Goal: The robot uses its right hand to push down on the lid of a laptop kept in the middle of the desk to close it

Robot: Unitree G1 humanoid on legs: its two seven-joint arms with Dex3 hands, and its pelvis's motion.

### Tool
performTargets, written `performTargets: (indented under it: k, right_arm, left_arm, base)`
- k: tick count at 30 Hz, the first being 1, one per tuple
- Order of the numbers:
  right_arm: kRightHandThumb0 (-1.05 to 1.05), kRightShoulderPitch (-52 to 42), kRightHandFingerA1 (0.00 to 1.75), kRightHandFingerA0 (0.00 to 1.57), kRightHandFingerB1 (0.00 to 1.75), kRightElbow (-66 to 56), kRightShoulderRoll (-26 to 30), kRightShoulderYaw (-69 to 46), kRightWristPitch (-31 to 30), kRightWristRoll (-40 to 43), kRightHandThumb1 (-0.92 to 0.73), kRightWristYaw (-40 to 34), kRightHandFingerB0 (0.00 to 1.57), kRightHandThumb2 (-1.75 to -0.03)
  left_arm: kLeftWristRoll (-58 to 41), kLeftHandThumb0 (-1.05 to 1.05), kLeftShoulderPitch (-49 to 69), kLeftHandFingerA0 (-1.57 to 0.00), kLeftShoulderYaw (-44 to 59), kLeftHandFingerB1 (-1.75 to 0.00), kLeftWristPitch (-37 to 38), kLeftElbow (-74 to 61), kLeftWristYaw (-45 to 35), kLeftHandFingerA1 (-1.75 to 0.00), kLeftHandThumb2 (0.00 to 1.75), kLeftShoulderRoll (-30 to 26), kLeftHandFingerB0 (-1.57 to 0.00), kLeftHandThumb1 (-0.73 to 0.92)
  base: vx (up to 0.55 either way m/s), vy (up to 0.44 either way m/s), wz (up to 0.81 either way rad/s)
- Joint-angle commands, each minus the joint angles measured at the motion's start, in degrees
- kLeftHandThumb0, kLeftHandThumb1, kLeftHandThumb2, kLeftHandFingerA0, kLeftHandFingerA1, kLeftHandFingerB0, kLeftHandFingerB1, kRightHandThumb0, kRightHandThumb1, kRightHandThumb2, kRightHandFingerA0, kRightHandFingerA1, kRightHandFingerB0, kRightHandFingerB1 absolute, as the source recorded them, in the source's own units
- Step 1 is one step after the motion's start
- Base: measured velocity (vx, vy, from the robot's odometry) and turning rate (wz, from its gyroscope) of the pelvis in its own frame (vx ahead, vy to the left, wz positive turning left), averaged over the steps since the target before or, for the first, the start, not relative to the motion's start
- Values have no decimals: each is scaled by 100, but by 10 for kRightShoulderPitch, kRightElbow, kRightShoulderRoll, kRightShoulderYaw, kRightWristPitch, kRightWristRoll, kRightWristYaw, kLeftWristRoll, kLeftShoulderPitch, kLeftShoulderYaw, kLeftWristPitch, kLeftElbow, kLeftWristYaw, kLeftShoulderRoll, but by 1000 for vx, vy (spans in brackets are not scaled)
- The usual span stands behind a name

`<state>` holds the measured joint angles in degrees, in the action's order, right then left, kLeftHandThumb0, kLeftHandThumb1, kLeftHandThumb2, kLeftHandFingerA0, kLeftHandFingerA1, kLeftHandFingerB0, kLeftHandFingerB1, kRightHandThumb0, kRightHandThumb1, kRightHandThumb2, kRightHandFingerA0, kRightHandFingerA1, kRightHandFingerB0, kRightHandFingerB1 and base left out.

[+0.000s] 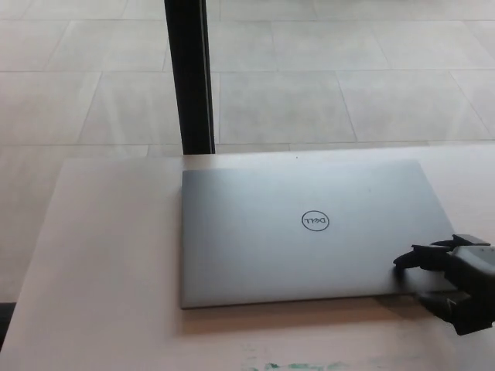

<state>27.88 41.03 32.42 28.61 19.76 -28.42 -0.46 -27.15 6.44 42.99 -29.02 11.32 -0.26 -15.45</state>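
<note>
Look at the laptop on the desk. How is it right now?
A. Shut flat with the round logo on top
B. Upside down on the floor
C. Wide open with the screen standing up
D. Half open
A. The laptop lies flat on the desk with its silver lid down and the round logo facing up, while the right hand rests at its front right corner.

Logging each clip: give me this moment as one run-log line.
laptop: lid flat, closed | right hand: at lid's front-right corner | left hand: not in view | desk: nothing else visible
</note>
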Motion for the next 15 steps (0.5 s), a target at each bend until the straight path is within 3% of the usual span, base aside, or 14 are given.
performTargets:
  k: [1,2,3,4,5,6,9,10,11,12,13,14,15]
  right_arm:
    - [-87,-28,70,44,40,53,-21,23,-43,-50,-92,0,42,-77]
    - [-91,-27,66,41,47,69,-29,25,-46,-52,-78,-6,38,-96]
    - [-83,-24,61,40,42,85,-37,28,-50,-55,-92,-12,41,-74]
    - [-90,-23,68,41,47,95,-40,29,-52,-57,-79,-15,40,-90]
    - [-86,-19,63,37,43,103,-42,30,-53,-56,-92,-11,39,-76]
    - [-82,-17,60,38,44,106,-42,28,-51,-53,-92,-9,41,-73]
    - [-85,-10,64,36,44,109,-41,23,-42,-46,-92,-9,37,-75]
    - [-90,-2,70,41,48,104,-37,21,-39,-46,-78,-8,37,-95]
    - [-91,0,66,36,45,101,-35,21,-39,-48,-81,-7,36,-88]
    - [-85,3,61,30,51,99,-33,20,-39,-47,-82,-1,31,-122]
    - [-83,3,63,35,50,93,-29,19,-35,-48,-81,-2,31,-121]
    - [-83,7,56,36,39,89,-23,19,-29,-51,-92,-3,38,-72]
    - [-82,7,55,36,39,84,-20,19,-28,-53,-92,-2,39,-76]
  left_arm:
    - [-5,-98,2,-48,-5,-62,-8,4,-4,-68,107,-10,-46,56]
    - [-6,-101,3,-51,-5,-56,-9,1,-4,-66,64,-9,-48,78]
    - [-6,-101,6,-51,-6,-56,-10,-3,-3,-66,64,-8,-48,78]
    - [-7,-98,7,-49,-5,-62,-10,-1,-3,-68,107,-8,-47,56]
    - [-6,-98,7,-49,-6,-62,-9,-1,-2,-68,107,-8,-47,55]
    - [-8,-99,7,-48,-5,-62,-11,-4,1,-68,107,-7,-46,55]
    - [-9,-100,13,-46,-8,-62,-16,-14,-3,-68,108,-10,-44,56]
    - [-12,-98,11,-45,-8,-62,-21,-16,-1,-68,107,-12,-44,56]
    - [-11,-100,11,-51,-7,-56,-22,-18,6,-66,64,-10,-48,78]
    - [-11,-98,11,-48,-7,-62,-22,-19,7,-68,107,-10,-46,56]
    - [-11,-98,12,-48,-7,-62,-23,-19,6,-68,107,-9,-46,55]
    - [-10,-98,12,-49,-7,-62,-20,-16,8,-68,107,-8,-47,55]
    - [-10,-100,12,-51,-7,-56,-19,-15,7,-66,64,-8,-48,78]
  base:
    - [0,0,0]
    - [0,0,0]
    - [0,0,0]
    - [0,0,0]
    - [0,0,0]
    - [0,0,0]
    - [0,0,0]
    - [0,0,0]
    - [0,0,0]
    - [0,0,0]
    - [0,0,0]
    - [0,0,0]
    - [0,0,0]
